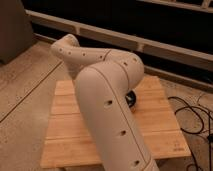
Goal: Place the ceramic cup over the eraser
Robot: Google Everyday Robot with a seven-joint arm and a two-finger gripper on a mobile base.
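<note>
My white arm [107,95] fills the middle of the camera view and covers much of the wooden table [65,125]. Its far end [65,47] bends down behind the forearm over the table's rear left part. The gripper hangs below that bend, hidden by the arm, and it is shut. Whether it holds anything does not show. The ceramic cup and the eraser are both hidden from view.
A dark bowl [132,98] peeks out from behind the arm at the table's right centre. Black cables [192,117] lie on the floor to the right. A low wall with a ledge [165,45] runs behind the table, with speckled floor [22,85] to the left.
</note>
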